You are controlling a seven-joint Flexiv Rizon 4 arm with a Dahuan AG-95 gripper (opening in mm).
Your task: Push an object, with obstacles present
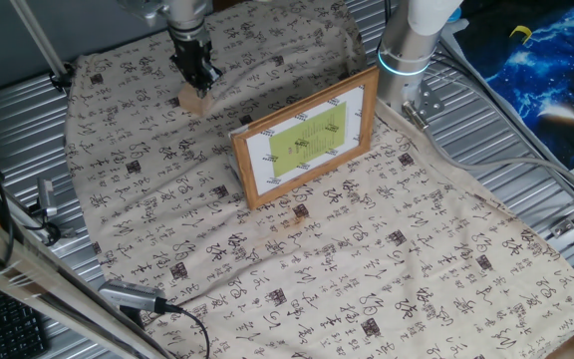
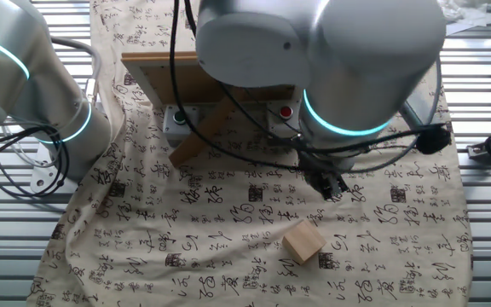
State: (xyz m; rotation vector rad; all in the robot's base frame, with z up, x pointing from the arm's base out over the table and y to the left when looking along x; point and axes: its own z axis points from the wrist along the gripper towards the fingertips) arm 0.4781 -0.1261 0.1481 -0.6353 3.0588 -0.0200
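- The gripper [image 1: 200, 76] hangs well above the far end of the table, its dark fingers pointing down at the cloth.
- Its 2 fingers look drawn close together with nothing between them, though the tips are small and dark in both views, so I cannot tell for sure.
- The small wooden cube [image 1: 195, 99] sits on the cloth right at the fingertips in one fixed view; from the other fixed view the cube [image 2: 303, 241] lies a little apart from the gripper [image 2: 331, 186], nearer that camera.
- The fingers do not touch the cube.
- The cube rests flat, a plain light-tan block, turned slightly askew to the cloth's edges.
- The picture frame [image 1: 305, 137] stands upright near the middle of the table, brown border, white mat, yellow-green centre with dark writing.
- From the other side I see the frame's plain back [image 2: 186, 81] and a wooden strut propping it up.
- The cube is well apart from the frame, off toward its one end.
- A beige cloth [image 1: 367, 269] printed with dark characters covers the table, rumpled in places.
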